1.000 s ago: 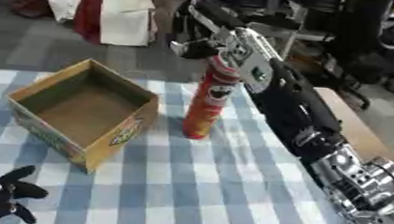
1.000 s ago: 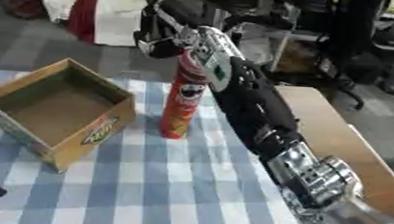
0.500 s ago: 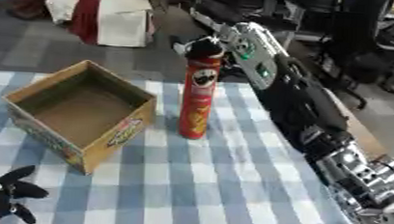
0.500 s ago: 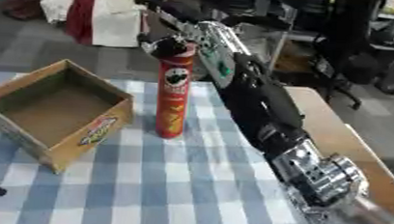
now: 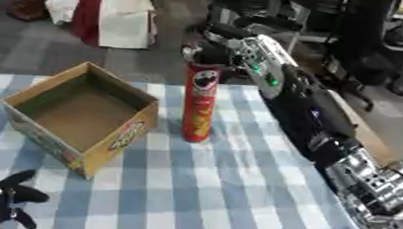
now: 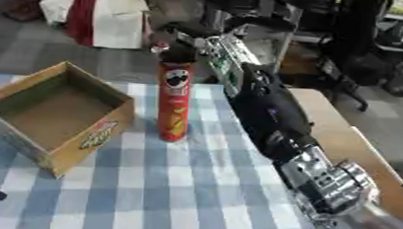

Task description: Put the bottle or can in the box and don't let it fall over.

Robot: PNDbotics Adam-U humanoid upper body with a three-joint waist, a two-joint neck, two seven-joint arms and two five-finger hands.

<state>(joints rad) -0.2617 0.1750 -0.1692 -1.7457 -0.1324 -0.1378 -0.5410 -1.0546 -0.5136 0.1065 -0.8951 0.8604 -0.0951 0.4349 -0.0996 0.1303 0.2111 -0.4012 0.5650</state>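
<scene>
A tall red chips can [image 5: 199, 104] stands upright just right of the open cardboard box [image 5: 122, 132], its base down near the checked tablecloth [image 5: 235, 197]. My right hand [image 5: 211, 52] comes in from the right and is letting go at the can's top, hiding the lid. The box has nothing inside and sits at the left of the table. My left hand [image 5: 6, 202] rests at the lower left corner with relaxed fingers, far from the can.
The table's wooden right edge [image 5: 360, 129] runs beside my right arm. Beyond the far edge are a white and red bundle [image 5: 106, 12] on the floor and dark office chairs [image 5: 364, 41].
The can was tilted a second ago and now stands straight. Its base has stayed about where it was. The left hand has stayed put.
</scene>
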